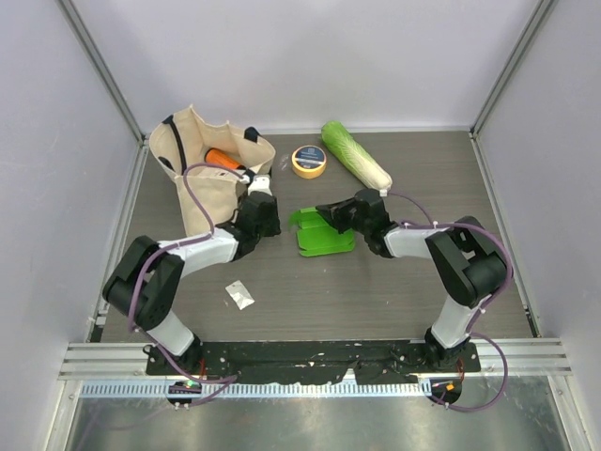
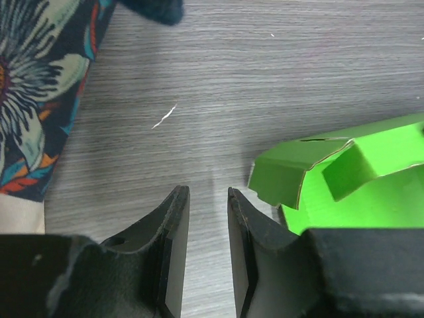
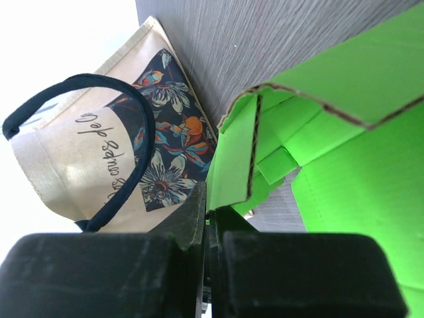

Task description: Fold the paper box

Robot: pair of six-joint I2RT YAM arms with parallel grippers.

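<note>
The paper box (image 1: 324, 237) is bright green card, lying partly folded at the middle of the table with flaps raised on its left side. My right gripper (image 1: 331, 214) reaches in from the right and is shut on one upright flap of the paper box (image 3: 371, 185); in the right wrist view the card edge is pinched between the closed jaws of the right gripper (image 3: 209, 199). My left gripper (image 1: 272, 224) sits just left of the box. Seen from the left wrist, the left gripper (image 2: 207, 192) is open over bare table, the paper box (image 2: 285, 173) close to its right finger.
A cream tote bag (image 1: 202, 164) with a floral panel lies at the back left, an orange item (image 1: 223, 157) inside it. A yellow tape roll (image 1: 309, 161) and a long pale-green cabbage (image 1: 357, 155) lie behind the box. A small white packet (image 1: 239, 295) lies near the front.
</note>
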